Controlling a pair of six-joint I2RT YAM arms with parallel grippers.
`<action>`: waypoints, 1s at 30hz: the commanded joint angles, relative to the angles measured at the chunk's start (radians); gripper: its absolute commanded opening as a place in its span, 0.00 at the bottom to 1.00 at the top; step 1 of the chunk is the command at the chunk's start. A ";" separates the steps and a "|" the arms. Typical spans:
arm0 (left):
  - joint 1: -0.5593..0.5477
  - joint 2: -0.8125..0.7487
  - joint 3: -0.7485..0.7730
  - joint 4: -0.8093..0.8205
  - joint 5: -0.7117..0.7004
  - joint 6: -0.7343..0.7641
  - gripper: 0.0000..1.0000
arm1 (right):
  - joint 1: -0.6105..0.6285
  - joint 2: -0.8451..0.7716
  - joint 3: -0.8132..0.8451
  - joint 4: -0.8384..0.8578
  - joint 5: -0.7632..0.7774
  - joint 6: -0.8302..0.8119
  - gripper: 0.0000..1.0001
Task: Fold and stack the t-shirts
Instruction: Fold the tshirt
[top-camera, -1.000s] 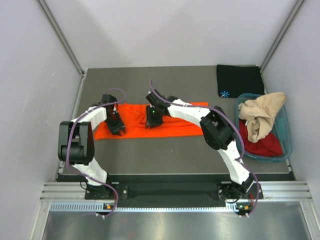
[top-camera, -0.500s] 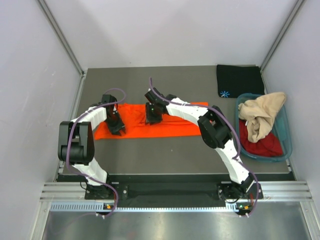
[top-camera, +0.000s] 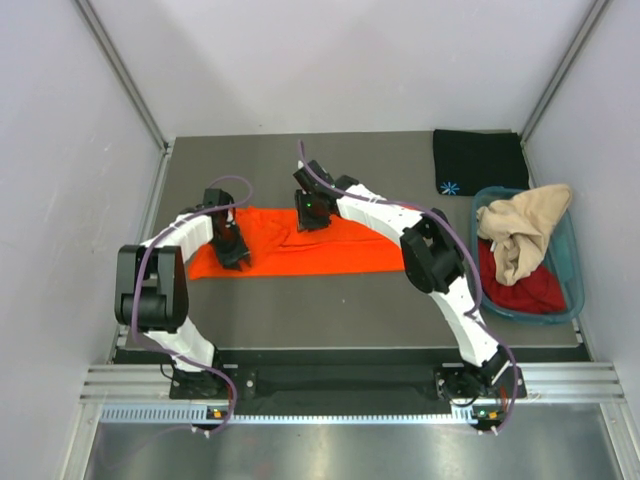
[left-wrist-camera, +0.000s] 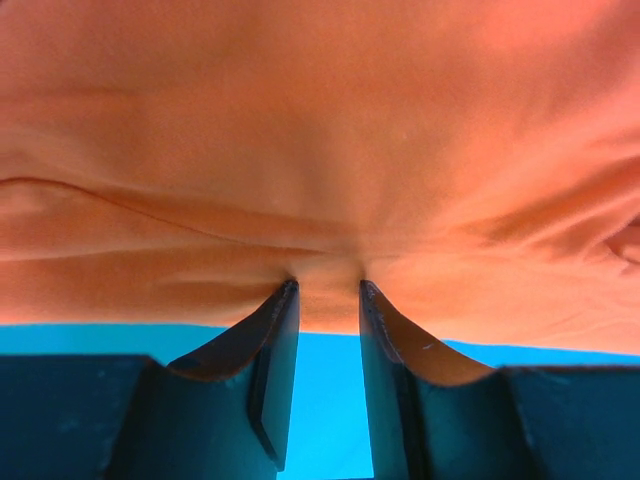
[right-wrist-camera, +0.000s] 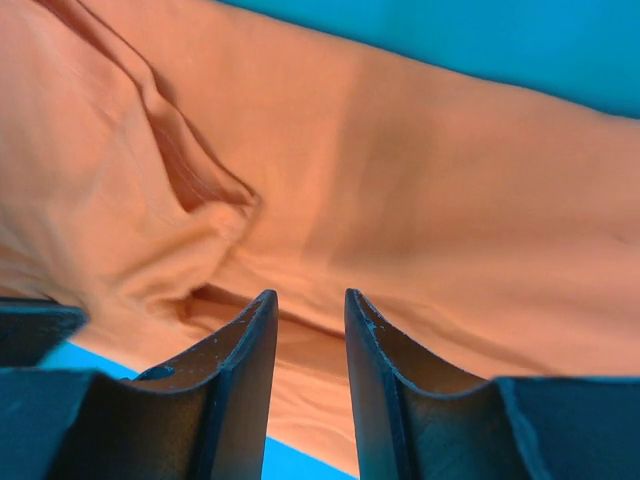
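Note:
The bright orange t-shirt (top-camera: 330, 250) lies spread across the middle of the table. My left gripper (top-camera: 237, 258) is at its left part, and its jaws are parted over the cloth's near edge (left-wrist-camera: 328, 285), where creases gather. My right gripper (top-camera: 312, 220) is at the shirt's far edge near the middle, its fingers parted over a fold of orange cloth (right-wrist-camera: 308, 295). The black t-shirt (top-camera: 480, 160) with its light-blue star lies folded at the far right corner. The beige t-shirt (top-camera: 520, 235) and the dark red t-shirt (top-camera: 525, 290) are heaped in the tub.
The teal plastic tub (top-camera: 575, 300) stands at the table's right edge. Grey walls and metal frame rails close in the left, far and right sides. The arm bases sit at the near edge.
My right gripper has moved toward the far edge, moving empty over the orange cloth; the shirt's far right strip is now covered by my right arm. My left gripper has stayed put.

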 joint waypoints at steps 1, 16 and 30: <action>0.000 -0.081 0.008 0.006 0.021 0.040 0.36 | -0.005 -0.133 0.004 -0.056 0.063 -0.100 0.34; -0.178 0.025 0.039 0.233 0.334 -0.101 0.37 | -0.046 -0.339 -0.356 -0.007 -0.087 -0.131 0.31; -0.201 0.177 0.091 0.401 0.401 -0.253 0.35 | -0.214 -0.328 -0.537 0.174 -0.358 -0.154 0.11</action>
